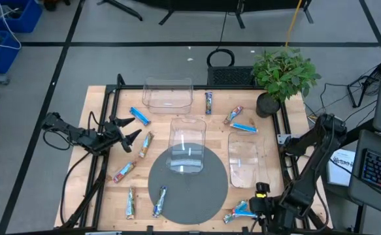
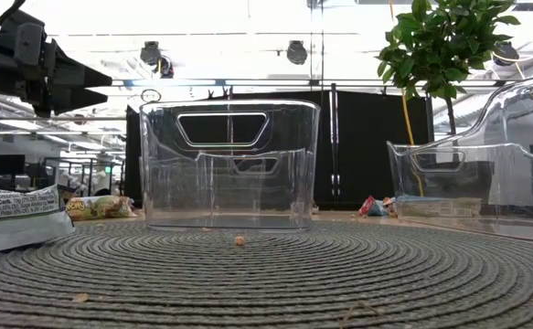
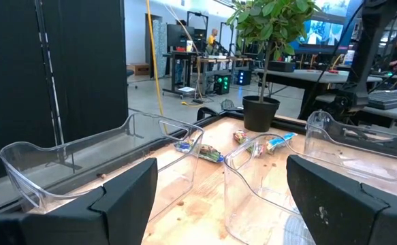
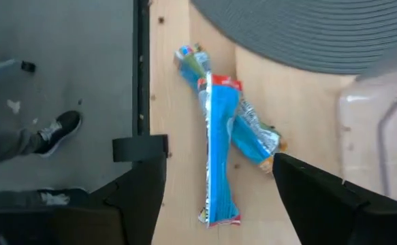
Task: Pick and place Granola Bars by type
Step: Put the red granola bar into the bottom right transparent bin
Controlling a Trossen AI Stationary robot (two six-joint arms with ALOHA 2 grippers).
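Granola bars lie scattered flat on the wooden table. A blue one point(image 1: 140, 116) and tan ones point(image 1: 146, 143) point(image 1: 123, 172) lie near my left gripper point(image 1: 128, 130), which hangs open above the table's left side, also in the low view point(image 2: 65, 82) and its wrist view point(image 3: 222, 184). Two more bars point(image 1: 131, 202) point(image 1: 159, 201) lie at the near edge, others point(image 1: 208, 102) point(image 1: 234, 115) point(image 1: 242, 127) by the far bins. My right gripper point(image 1: 252, 209) is open above the near right corner. Its fingers stand on either side of a blue bar point(image 4: 218, 163) that lies across a second bar point(image 4: 256, 139).
Three clear plastic bins stand on the table: one at the far side point(image 1: 168, 94), one partly on the round grey mat point(image 1: 187, 140), one to the right point(image 1: 244, 156). A potted plant point(image 1: 281, 78) stands at the far right corner. A person's shoe point(image 4: 58, 129) shows on the floor.
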